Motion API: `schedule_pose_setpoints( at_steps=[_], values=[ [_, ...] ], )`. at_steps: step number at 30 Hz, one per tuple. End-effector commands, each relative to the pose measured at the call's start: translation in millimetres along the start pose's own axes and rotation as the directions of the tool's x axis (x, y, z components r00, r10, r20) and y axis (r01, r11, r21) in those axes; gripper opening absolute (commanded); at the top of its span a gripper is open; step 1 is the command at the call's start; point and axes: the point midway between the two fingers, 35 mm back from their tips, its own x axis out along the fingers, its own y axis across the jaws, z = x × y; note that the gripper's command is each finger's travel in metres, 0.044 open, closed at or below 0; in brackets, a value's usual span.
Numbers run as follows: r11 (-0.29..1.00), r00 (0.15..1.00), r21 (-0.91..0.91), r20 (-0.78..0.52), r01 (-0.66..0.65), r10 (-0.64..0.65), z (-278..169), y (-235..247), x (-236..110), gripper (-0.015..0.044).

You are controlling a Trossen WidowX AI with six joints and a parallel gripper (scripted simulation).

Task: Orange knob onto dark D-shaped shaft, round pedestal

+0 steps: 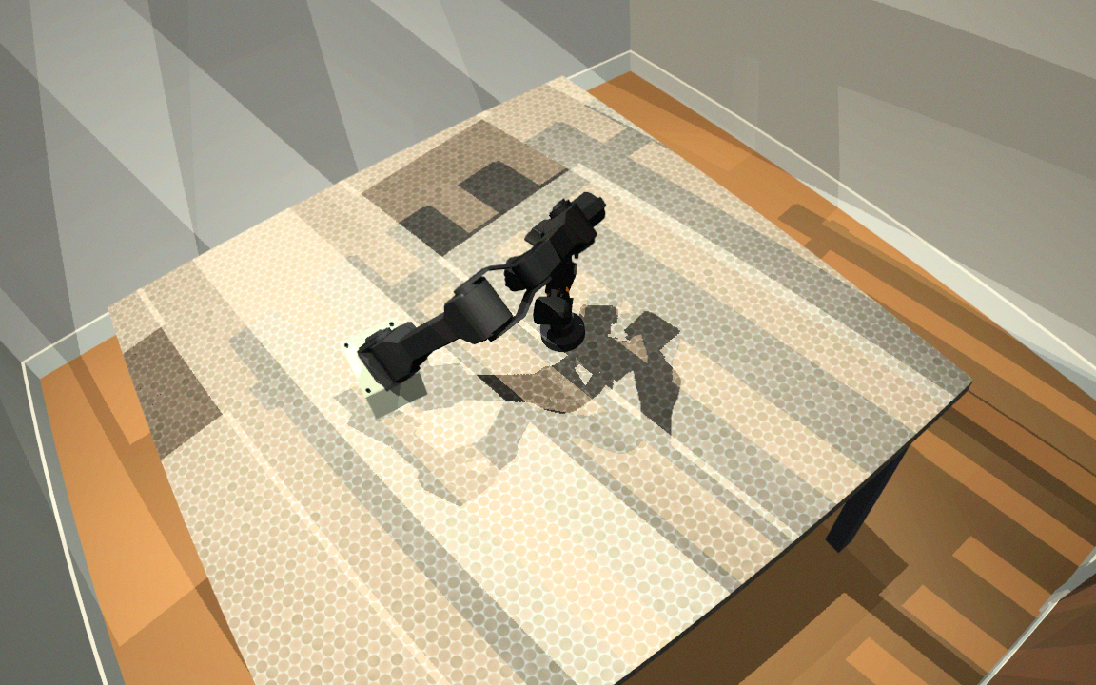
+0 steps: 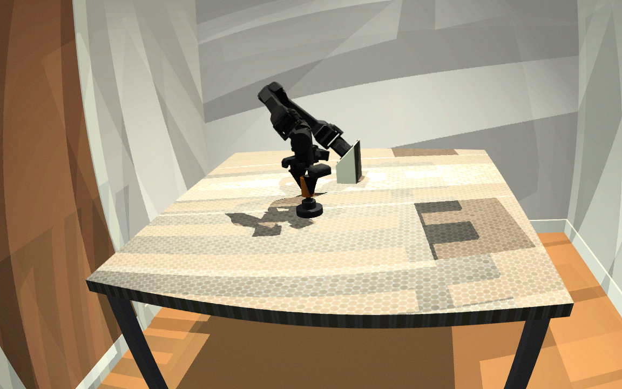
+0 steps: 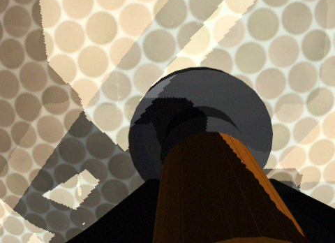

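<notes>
My gripper [image 2: 306, 182] [image 1: 563, 293] is shut on the orange knob [image 2: 306, 187] [image 3: 219, 211], which points down at the dark round pedestal [image 2: 309, 209] [image 1: 561, 332] [image 3: 153, 136]. In the exterior view the knob's lower end sits right at the top of the dark shaft [image 2: 309, 200], with the pedestal's disc still showing below it. In the wrist view the knob covers the shaft, so the shaft and its flat side are hidden. In the top view the arm hides most of the knob.
The arm's base stands on a pale square plate [image 1: 364, 379] [image 2: 349, 166] behind the pedestal. The dotted table [image 1: 535, 528] [image 2: 352, 270] ends in edges all round, with tall room walls and a pale skirting board beyond.
</notes>
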Motion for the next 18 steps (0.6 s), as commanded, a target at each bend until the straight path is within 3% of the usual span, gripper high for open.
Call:
schedule_pose_setpoints(
  at_steps=[1, 9, 15, 18],
  values=[
    [1.0, 1.0, -0.006, -0.001, 0.001, -0.001, 0.6, -0.3, 0.0, 0.0],
    [1.0, 1.0, -0.015, -0.001, 0.001, -0.001, 0.0, 0.0, -4.8, 0.0],
    [0.979, 1.0, -0.203, -0.001, 0.001, -0.001, -1.2, -1.4, -5.2, 0.0],
    [0.977, 1.0, -0.214, -0.001, 0.001, -0.001, -1.6, -2.6, -4.6, 0.0]
  ],
)
